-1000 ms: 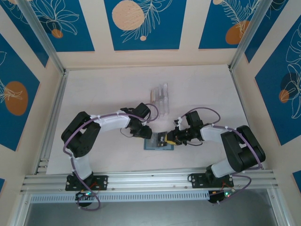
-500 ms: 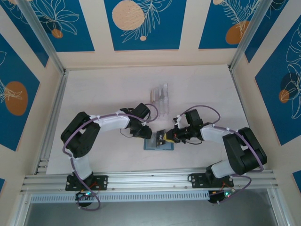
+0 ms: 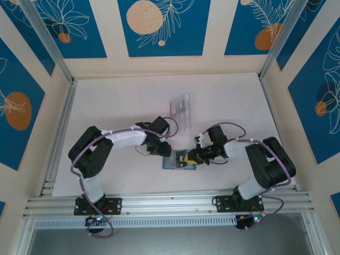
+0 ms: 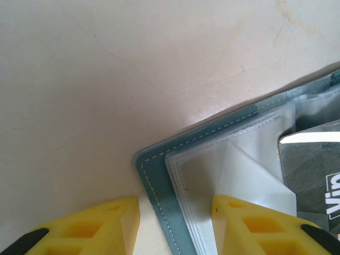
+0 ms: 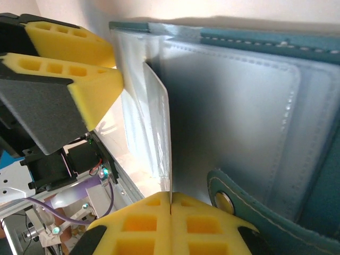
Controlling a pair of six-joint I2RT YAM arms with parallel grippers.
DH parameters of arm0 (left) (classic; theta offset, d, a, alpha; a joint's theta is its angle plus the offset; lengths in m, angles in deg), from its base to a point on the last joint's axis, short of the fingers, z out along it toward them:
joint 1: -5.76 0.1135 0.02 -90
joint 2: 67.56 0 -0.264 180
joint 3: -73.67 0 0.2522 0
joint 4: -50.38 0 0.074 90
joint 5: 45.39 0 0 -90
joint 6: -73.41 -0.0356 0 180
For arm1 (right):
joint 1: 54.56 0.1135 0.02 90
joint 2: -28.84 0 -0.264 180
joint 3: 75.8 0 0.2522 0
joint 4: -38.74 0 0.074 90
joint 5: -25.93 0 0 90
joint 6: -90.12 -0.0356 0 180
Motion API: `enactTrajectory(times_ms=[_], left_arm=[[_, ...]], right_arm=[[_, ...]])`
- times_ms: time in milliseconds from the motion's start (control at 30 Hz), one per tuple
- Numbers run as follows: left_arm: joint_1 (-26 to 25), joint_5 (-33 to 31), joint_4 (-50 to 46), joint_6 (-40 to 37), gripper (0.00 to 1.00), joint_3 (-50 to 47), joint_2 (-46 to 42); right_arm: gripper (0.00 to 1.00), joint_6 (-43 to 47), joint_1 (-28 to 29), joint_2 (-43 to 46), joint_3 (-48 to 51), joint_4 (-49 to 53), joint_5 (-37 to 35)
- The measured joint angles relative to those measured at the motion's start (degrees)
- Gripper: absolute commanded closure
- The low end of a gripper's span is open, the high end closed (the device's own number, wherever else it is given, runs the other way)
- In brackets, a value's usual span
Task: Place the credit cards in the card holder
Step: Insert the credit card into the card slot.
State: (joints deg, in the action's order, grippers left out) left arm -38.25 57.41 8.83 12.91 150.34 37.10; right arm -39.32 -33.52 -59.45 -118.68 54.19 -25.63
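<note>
Near centre of the pale matte table [image 3: 117,106], the card holder [image 3: 171,162] lies open: stitched slate-teal cover, cloudy clear plastic pockets, long axis left to right. A thin, greyish credit card [image 5: 159,122] stands on edge over a pocket, pinched between the right gripper's [image 5: 171,204] closed yellow foam pads. The left gripper [image 4: 175,223] straddles the holder's far left corner, pads apart. Since a second ago the right gripper has edged left; the left arm is unchanged.

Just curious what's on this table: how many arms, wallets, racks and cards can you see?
Robot arms: 2
Teal wallet: 1
Clear rack: 1
Card, pinched by right gripper: 1
Total: 5
</note>
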Motion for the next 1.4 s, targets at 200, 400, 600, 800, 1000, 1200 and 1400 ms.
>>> enactTrajectory(times_ms=[200, 400, 600, 800, 1000, 1200, 1400], left_arm=[[0.0, 0.0, 0.6, 0.1, 0.60, -0.4, -0.3], [0.0, 0.0, 0.8, 0.2, 0.60, -0.6, -0.3], [0.0, 0.0, 0.9, 0.2, 0.60, -0.6, -0.3], [0.0, 0.0, 0.9, 0.2, 0.60, -0.6, -0.3], [0.0, 0.0, 0.9, 0.2, 0.60, -0.6, -0.3], [0.0, 0.0, 0.9, 0.2, 0.60, -0.6, -0.3], [0.0, 0.0, 0.9, 0.2, 0.60, -0.6, -0.3]], right_arm=[[1.00, 0.0, -0.2, -0.9, 0.0, -0.2, 0.6], [1.00, 0.2, -0.7, -1.6, -0.1, 0.0, 1.2], [1.00, 0.2, -0.7, -2.2, -0.2, 0.2, 1.7], [1.00, 0.1, -0.7, 1.0, 0.6, 2.0, 1.1], [1.00, -0.1, -0.7, 1.7, 2.3, 2.3, 0.7], [1.00, -0.1, -0.6, 1.7, 2.3, 2.4, 0.8], [1.00, -0.7, -0.2, 1.9, 2.3, 2.5, 0.8]])
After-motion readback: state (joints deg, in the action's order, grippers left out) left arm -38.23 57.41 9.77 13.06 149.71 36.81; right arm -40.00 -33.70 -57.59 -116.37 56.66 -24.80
